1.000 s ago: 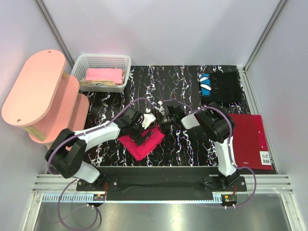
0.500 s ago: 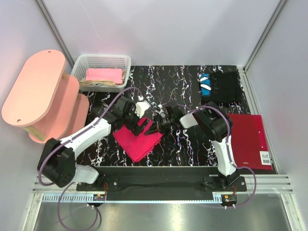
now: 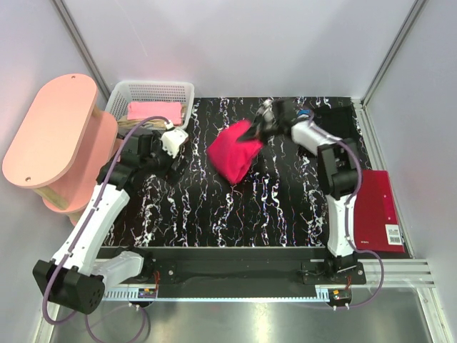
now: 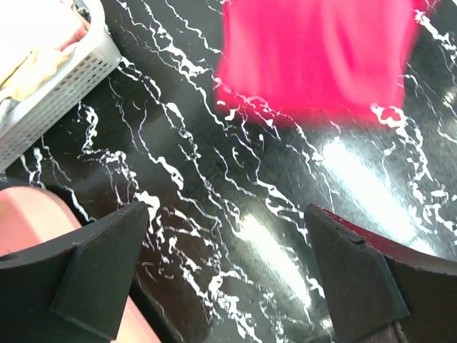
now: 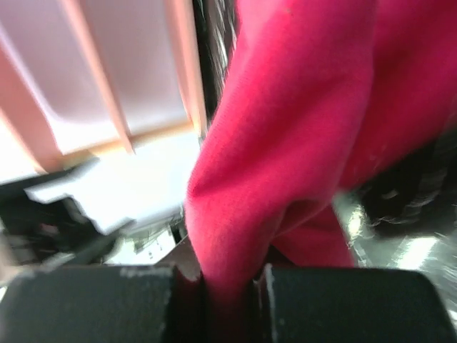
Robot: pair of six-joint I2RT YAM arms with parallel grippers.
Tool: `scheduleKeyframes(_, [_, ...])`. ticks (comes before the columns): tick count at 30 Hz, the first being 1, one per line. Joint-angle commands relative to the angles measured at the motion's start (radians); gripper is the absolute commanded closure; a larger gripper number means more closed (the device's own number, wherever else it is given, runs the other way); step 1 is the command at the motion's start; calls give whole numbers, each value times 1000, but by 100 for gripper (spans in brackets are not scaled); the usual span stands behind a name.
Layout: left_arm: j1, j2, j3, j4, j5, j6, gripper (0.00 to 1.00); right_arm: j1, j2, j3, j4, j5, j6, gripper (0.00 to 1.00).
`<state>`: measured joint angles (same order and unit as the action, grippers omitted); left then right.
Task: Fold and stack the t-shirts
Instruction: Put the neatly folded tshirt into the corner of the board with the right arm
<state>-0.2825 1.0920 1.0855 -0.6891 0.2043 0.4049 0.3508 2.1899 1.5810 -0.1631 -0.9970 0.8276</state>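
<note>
At the table's (image 3: 285, 214) far middle, my right gripper (image 3: 258, 130) pinches the red t-shirt (image 3: 235, 153); left gripper (image 4: 227, 268) wide, empty, near the basket (image 3: 151, 86).

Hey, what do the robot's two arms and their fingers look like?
The left arm and right arm both have white links joined by chunky black joints, and a thin purple cable loops along each. The fingers are matte black, wedge-shaped blocks.
</note>
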Motion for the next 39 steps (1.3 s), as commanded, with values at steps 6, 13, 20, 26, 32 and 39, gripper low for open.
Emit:
scheduleKeyframes(6, [23,-75,-65,-53,7,-1,1,-263,114,445,-354,-81,-124,100])
scheduleKeyframes(13, [28,-76,-104,-47,7,-3,1,-432,113,517,-348,-88,-74,100])
scheduleKeyframes(20, [32,-63,-144,-23,15,-9,1,-547,106,603,-317,-114,11,100])
scheduleKeyframes(26, [35,-55,-165,-12,15,-8,1,-621,126,665,-118,-166,206,100])
scheduleKeyframes(32, [42,-52,-183,3,3,2,1,-691,128,639,-30,-144,284,100])
scheduleKeyframes(39, [48,-46,-187,3,7,3,1,-753,165,625,4,-137,304,100])
